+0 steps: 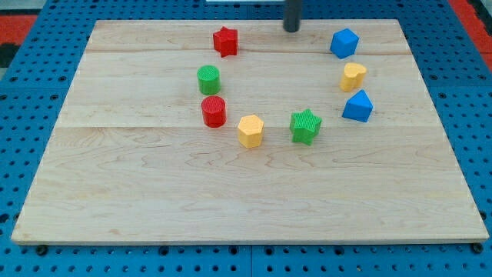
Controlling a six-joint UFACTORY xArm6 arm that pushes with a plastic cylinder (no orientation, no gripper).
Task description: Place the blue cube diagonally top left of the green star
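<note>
The blue cube [344, 43] sits near the view's top right of the wooden board [154, 192]. The green star [305, 125] lies lower, near the board's middle, below and left of the cube. My tip [291, 29] is at the board's top edge, left of the blue cube and apart from it, with a gap of about a block's width or more between them.
A yellow heart [353, 76] and a blue triangular block [357, 106] lie below the cube. A yellow hexagon [250, 131], red cylinder [214, 111], green cylinder [208, 79] and red star [225, 41] form an arc to the left.
</note>
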